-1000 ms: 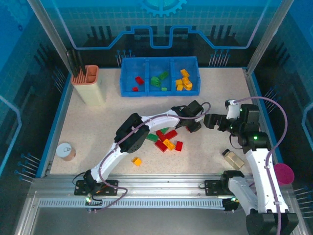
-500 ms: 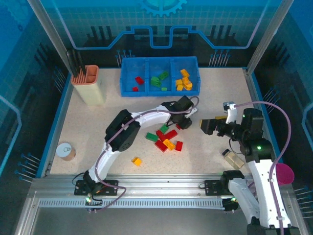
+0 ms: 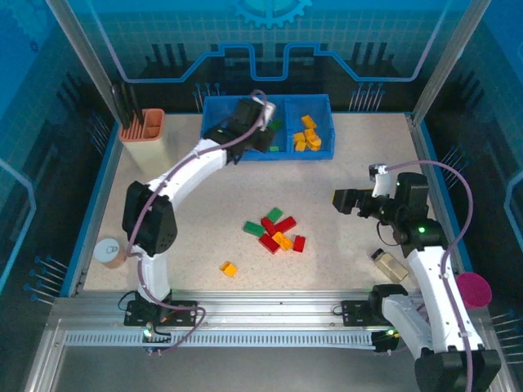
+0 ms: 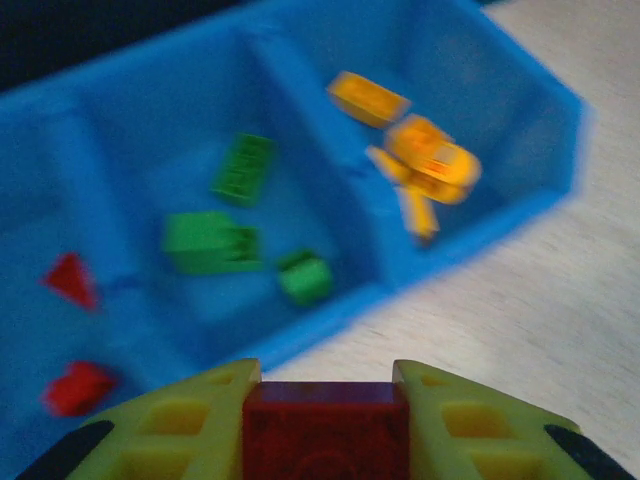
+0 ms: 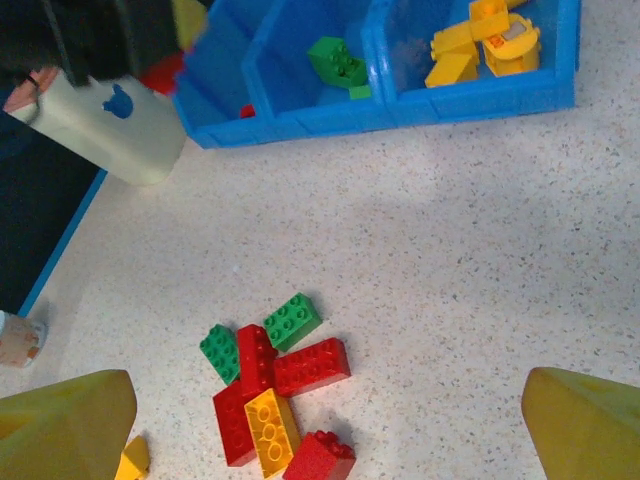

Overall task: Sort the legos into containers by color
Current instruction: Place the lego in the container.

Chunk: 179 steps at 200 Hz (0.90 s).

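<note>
Speckled tabletop (image 3: 351, 163): the small red plastic brick (image 4: 325, 440), pinched tight by the left gripper (image 4: 325, 400) at the long blue plastic bin (image 4: 480, 230), is to be released only over its red-brick compartment (image 4: 40, 330); the right gripper (image 3: 343, 200) is held wide open and empty.

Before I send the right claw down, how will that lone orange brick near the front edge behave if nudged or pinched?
The lone orange brick looks like hard moulded plastic, so probably stiff and light. Its blocky, flat-sided shape should not roll. On the smooth speckled table it may skid when pushed rather than tip.
</note>
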Each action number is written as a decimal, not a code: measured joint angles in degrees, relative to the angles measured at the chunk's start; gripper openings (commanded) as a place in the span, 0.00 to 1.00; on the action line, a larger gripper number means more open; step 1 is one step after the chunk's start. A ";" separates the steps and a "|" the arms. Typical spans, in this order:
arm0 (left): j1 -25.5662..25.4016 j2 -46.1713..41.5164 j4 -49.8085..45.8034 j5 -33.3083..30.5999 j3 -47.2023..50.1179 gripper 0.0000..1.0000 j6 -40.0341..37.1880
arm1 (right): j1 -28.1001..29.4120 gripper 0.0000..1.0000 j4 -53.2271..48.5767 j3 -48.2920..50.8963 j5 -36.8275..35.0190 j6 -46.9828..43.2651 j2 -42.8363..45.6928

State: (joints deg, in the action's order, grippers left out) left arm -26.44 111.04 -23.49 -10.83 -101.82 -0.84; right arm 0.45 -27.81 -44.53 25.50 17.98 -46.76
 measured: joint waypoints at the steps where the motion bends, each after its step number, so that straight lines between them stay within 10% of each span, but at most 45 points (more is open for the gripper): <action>1: 0.17 0.00 0.02 -0.09 -0.04 0.14 0.04 | 0.02 1.00 0.07 0.02 0.00 0.00 -0.11; 57: 12.04 10.97 -0.24 -2.91 -13.11 0.14 4.17 | 0.02 1.00 5.75 -0.98 0.35 0.02 -11.02; 127: 14.62 41.81 -5.01 -4.63 -47.43 0.15 6.45 | 0.74 1.00 10.25 -5.29 1.88 -0.68 -21.86; 179: 15.17 45.68 -6.49 -7.82 -48.87 0.17 3.72 | 1.73 1.00 11.65 -6.95 3.61 -2.16 -27.21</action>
State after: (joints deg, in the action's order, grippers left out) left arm -11.27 156.73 -29.98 -18.65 -150.69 2.87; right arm 2.17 -16.16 -51.48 29.10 15.81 -73.97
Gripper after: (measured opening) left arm 0.338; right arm 0.998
